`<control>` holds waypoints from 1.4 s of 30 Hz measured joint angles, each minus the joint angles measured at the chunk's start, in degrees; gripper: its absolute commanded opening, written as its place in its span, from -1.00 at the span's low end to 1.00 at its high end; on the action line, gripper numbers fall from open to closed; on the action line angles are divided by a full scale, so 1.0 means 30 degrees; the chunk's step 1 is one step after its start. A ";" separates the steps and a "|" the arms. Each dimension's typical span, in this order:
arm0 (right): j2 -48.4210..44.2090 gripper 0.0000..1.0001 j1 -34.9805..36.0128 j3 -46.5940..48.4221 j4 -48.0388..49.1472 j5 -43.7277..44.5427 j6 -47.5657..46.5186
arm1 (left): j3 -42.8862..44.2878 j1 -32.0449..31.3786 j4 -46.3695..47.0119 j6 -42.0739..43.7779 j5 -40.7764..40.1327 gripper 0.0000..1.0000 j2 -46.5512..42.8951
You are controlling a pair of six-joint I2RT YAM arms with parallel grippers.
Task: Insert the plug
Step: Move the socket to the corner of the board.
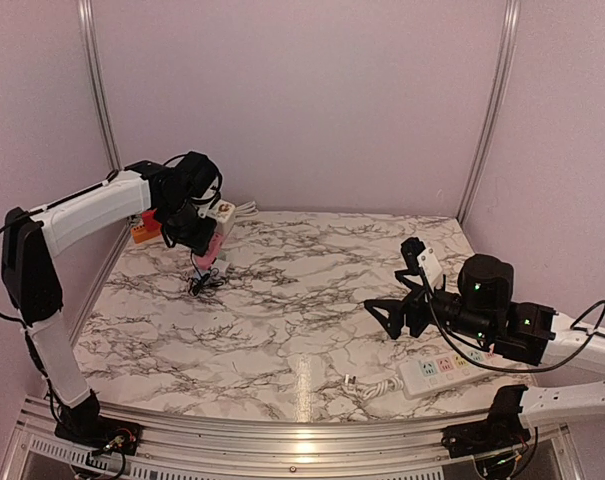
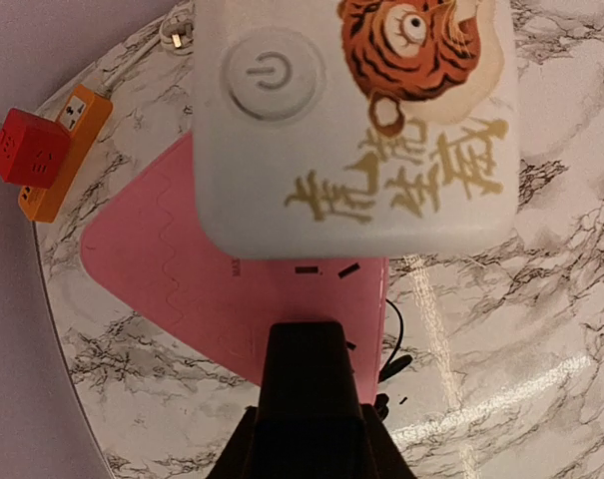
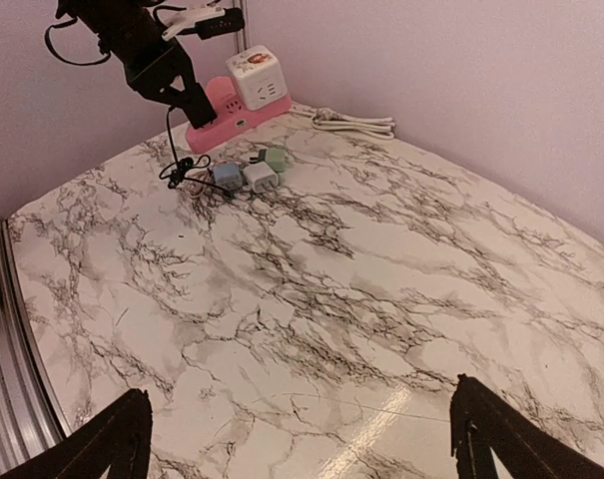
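Plug (image 2: pixel 302 364) gripped at one end of the pink power strip (image 2: pixel 172 269), by the far left corner of the table (image 1: pixel 302 330).

The left gripper (image 3: pixel 187 95) is clamped on the black plug, and its cord (image 3: pixel 170 150) hangs down to the marble top. The plug is at one end of the strip, near two dark slots; whether its pins touch cannot be told. A white cube socket (image 2: pixel 351 120) with a tiger print sits on the strip just beyond. An orange strip (image 2: pixel 67 150) bearing a red cube (image 2: pixel 27 150) lies beside the wall. Three small adapters (image 3: pixel 247 172) lie near the cord's end. Well apart on the right, the right gripper (image 1: pixel 392 315) hovers with jaws spread wide, empty, with a white power strip (image 1: pixel 437 370) near its arm.
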 measured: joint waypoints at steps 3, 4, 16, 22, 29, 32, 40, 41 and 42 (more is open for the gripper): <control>0.0000 0.97 0.0000 0.0000 0.0007 -0.0051 0.0000 | -0.1035 0.0823 0.0372 -0.0503 -0.0648 -1.00 -0.1319; 0.0000 0.97 0.0000 0.0000 0.0007 -0.0058 -0.0007 | -0.1377 0.1122 0.0517 -0.0663 -0.0838 -1.00 -0.1741; 0.0000 0.97 0.0000 0.0000 0.0007 -0.0262 -0.0051 | -0.3825 0.4750 0.2193 -0.2244 -0.1566 -1.00 -0.4488; 0.0007 0.97 0.0000 0.0000 0.0007 -0.0408 -0.0044 | -0.4736 0.6011 0.3016 -0.2812 -0.1559 -1.00 -0.5260; 0.0226 0.97 0.0000 0.0000 0.0022 -0.0546 -0.0029 | -0.4918 0.6411 0.4626 -0.3198 -0.0299 -1.00 -0.6623; 0.0364 0.97 0.0000 0.0007 0.0015 -0.0597 -0.0022 | -0.4889 0.6339 0.5049 -0.3249 -0.0270 -1.00 -0.7009; 0.0532 0.97 0.0000 0.0015 0.0022 -0.0699 0.0036 | -0.4889 0.6404 0.5566 -0.3672 -0.1486 -1.00 -0.7286; 0.0539 0.97 0.0000 0.0015 0.0022 -0.0707 0.0044 | -0.4889 0.6448 0.5574 -0.3745 -0.1523 -1.00 -0.7278; 0.0546 0.97 0.0000 0.0015 0.0022 -0.0707 0.0058 | -0.4889 0.6506 0.5588 -0.3825 -0.1530 -1.00 -0.7257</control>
